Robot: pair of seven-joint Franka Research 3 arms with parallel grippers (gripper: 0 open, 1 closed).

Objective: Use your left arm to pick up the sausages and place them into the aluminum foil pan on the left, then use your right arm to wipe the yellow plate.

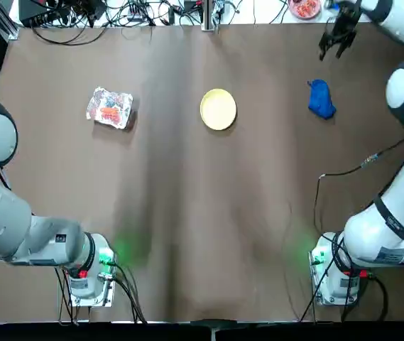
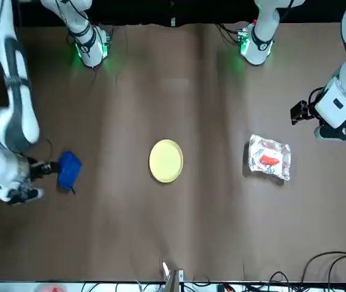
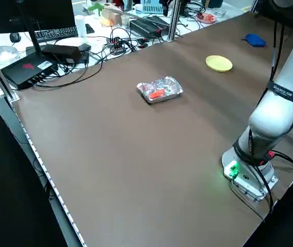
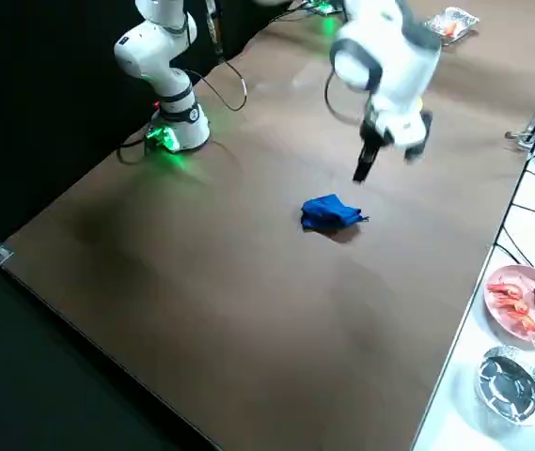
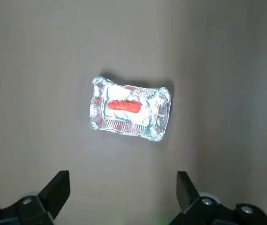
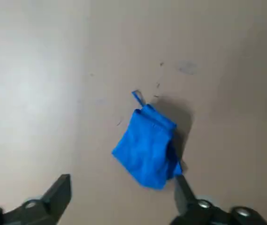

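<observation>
The red-orange stubby sausage (image 5: 124,106) is lying inside the crinkled silver foil pan (image 5: 154,131); left of the round pale-yellow plate (image 1: 218,109). The black left gripper (image 5: 123,190), spread and empty, is hovering near the pan. Right of the plate, the black right gripper (image 6: 126,190) is hanging open — perhaps risking a one-corner pinch on the crumpled blue cloth (image 6: 148,147), which could slip while wiping.

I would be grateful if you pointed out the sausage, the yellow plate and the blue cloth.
Sausage (image 5: 124,106): left wrist view, middle of its upper side.
Yellow plate (image 2: 166,161): front view, centre of its face.
Blue cloth (image 6: 147,147): right wrist view, its folded body.
</observation>
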